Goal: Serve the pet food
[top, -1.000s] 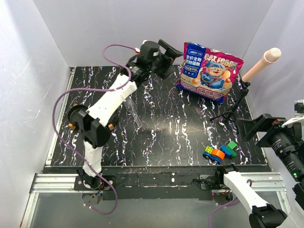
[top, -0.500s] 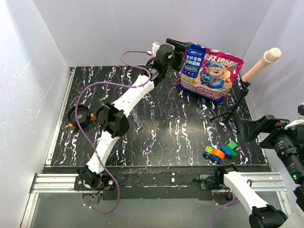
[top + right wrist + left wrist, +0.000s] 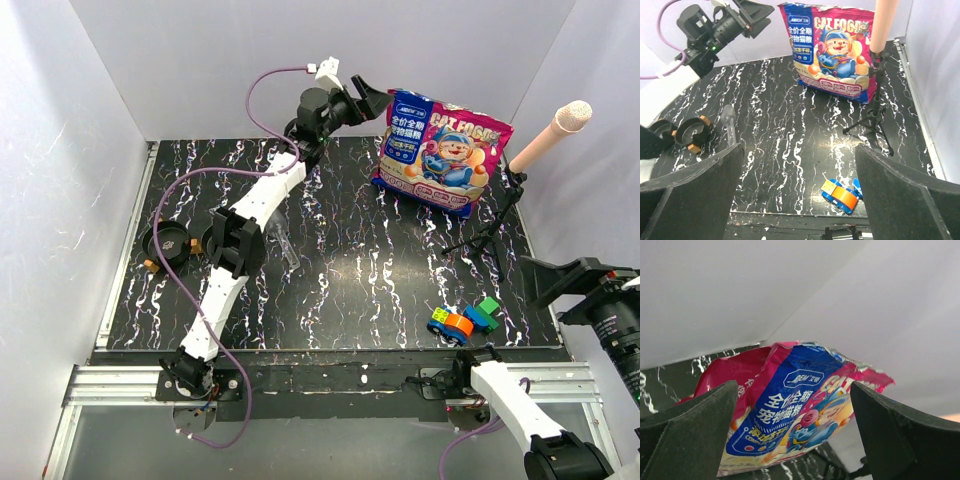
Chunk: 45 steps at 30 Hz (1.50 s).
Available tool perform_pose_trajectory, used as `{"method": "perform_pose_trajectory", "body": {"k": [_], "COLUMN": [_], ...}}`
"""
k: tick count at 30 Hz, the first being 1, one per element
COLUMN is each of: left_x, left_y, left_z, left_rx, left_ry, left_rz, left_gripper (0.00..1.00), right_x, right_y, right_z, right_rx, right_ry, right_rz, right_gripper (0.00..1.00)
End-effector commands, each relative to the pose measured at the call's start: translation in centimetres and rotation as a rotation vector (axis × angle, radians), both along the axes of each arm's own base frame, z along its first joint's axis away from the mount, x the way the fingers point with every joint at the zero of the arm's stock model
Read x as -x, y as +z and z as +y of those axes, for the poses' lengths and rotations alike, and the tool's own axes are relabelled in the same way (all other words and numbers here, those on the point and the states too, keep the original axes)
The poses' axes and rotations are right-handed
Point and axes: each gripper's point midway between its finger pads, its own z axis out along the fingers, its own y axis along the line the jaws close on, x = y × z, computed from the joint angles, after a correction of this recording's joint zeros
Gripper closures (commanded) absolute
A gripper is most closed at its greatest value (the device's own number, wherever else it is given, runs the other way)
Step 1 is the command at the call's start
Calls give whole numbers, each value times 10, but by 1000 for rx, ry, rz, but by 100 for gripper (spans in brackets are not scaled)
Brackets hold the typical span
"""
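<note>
The pet food itself is hidden inside its glossy magenta-and-blue cat bag (image 3: 441, 150), which leans against the back wall right of centre. My left gripper (image 3: 374, 96) hovers open just left of the bag's upper left corner and does not touch it. In the left wrist view the bag (image 3: 771, 416) fills the space beyond the open left gripper (image 3: 794, 387). My right gripper (image 3: 575, 290) is raised at the right edge, open and empty. From its wrist view the bag (image 3: 832, 47) stands far beyond the right gripper (image 3: 797, 150).
A black bowl with orange tabs (image 3: 168, 241) sits at the left, with a clear plastic scoop (image 3: 283, 246) beside the left arm's elbow. A pink microphone (image 3: 548, 132) on a black tripod (image 3: 488, 228) stands right of the bag. Toy blocks (image 3: 463, 320) lie near the front right edge.
The left arm has stretched out and swung its open gripper toward the back wall, to the bag's top left corner, uncovering the bowl. The right gripper drifted slightly right and down.
</note>
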Motion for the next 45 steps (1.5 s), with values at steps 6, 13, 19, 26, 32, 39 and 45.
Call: {"method": "perform_pose_trajectory", "body": {"k": [6, 13, 19, 26, 32, 39, 45], "left_x": [21, 10, 2, -12, -12, -10, -8], "left_y": [-12, -41, -52, -54, -61, -62, -58], "left_z": [-13, -21, -34, -35, -40, -43, -42], "left_rx": [-76, -9, 16, 59, 44, 17, 11], "left_ry": [-303, -295, -207, -69, -65, -60, -63], "left_rz": [-304, -334, -362, -356, -358, -367, -356], "left_gripper": [9, 2, 12, 23, 43, 59, 100], "right_x": [-4, -13, -20, -15, -15, -21, -31], "right_y": [-30, -37, -41, -43, -45, -48, -48], "right_z": [31, 48, 56, 56, 57, 56, 53], "right_rx": [-39, -69, -114, -164, -197, -196, -163], "right_ry": [147, 211, 223, 202, 186, 172, 157], "right_rz": [228, 330, 379, 391, 403, 411, 421], "right_gripper": [1, 1, 1, 1, 1, 1, 1]}}
